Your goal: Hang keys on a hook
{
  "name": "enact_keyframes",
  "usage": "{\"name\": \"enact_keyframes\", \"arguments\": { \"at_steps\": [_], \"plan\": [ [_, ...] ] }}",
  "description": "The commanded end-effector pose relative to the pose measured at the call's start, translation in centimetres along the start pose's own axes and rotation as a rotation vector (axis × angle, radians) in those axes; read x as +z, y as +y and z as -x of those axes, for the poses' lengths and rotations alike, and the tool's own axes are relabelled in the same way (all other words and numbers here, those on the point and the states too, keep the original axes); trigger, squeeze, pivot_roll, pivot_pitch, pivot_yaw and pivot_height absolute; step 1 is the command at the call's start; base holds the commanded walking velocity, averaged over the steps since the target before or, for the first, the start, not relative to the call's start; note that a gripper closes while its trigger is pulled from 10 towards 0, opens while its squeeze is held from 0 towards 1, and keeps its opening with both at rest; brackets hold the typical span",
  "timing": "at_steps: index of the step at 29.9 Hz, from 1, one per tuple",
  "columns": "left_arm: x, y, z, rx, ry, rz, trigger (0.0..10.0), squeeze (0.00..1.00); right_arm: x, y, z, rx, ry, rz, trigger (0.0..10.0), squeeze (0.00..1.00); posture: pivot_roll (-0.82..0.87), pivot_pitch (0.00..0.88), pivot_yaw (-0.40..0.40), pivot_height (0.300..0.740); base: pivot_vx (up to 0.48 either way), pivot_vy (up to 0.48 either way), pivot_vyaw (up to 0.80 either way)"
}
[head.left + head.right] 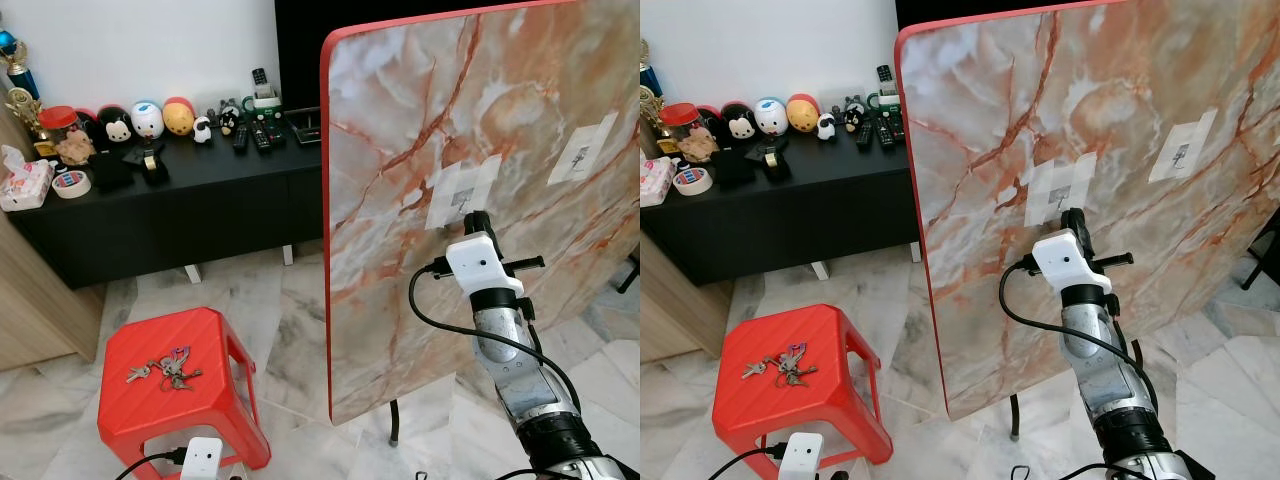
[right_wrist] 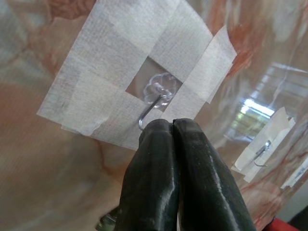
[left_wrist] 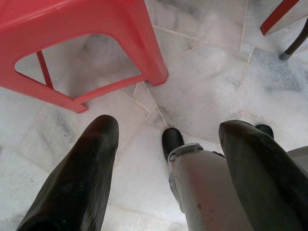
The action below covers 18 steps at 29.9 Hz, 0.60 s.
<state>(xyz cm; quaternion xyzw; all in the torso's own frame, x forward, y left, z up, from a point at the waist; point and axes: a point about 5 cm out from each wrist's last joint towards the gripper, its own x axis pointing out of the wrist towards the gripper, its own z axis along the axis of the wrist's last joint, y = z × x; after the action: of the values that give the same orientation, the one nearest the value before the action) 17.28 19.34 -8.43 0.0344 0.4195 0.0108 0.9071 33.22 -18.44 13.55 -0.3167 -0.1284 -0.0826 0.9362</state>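
Note:
The bunch of keys point(image 1: 163, 368) lies on top of a red plastic stool point(image 1: 215, 335) at the lower left. A clear hook point(image 2: 155, 98) is taped to the marble tabletop point(image 1: 400, 100), which stands tipped on its edge. My right gripper point(image 2: 172, 122) is raised to that hook point(image 1: 462, 197), shut with nothing between its fingers, the tips just under the hook's wire. My left gripper point(image 3: 168, 126) hangs low beside the stool point(image 3: 72, 29), open and empty, pointing at the floor.
A second taped hook point(image 1: 582, 155) sits further right on the tabletop. A black sideboard point(image 1: 200, 215) with toys, remotes and tape rolls runs along the back wall. The tabletop's thin leg point(image 1: 396, 420) stands on the marble floor beside the stool.

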Motion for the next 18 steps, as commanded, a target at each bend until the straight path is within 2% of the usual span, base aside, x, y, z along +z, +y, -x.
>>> {"name": "enact_keyframes", "arguments": {
  "at_steps": [1, 18],
  "plan": [
    [-0.32, 0.18, 0.06, 0.007, 0.021, -0.009, 10.0, 0.0, 0.57, -0.09, -0.53, 0.017, -0.036, 0.013, 10.0, 0.0, -0.01, 0.019, -0.009, 0.74, 0.0, 0.0, 0.0],
    [-0.23, 0.2, 0.02, 0.008, 0.022, -0.009, 10.0, 0.0, 0.63, 0.25, -0.91, 0.062, -0.049, 0.024, 10.0, 0.0, -0.01, 0.017, -0.011, 0.74, 0.0, 0.0, 0.0]
  ]
}}
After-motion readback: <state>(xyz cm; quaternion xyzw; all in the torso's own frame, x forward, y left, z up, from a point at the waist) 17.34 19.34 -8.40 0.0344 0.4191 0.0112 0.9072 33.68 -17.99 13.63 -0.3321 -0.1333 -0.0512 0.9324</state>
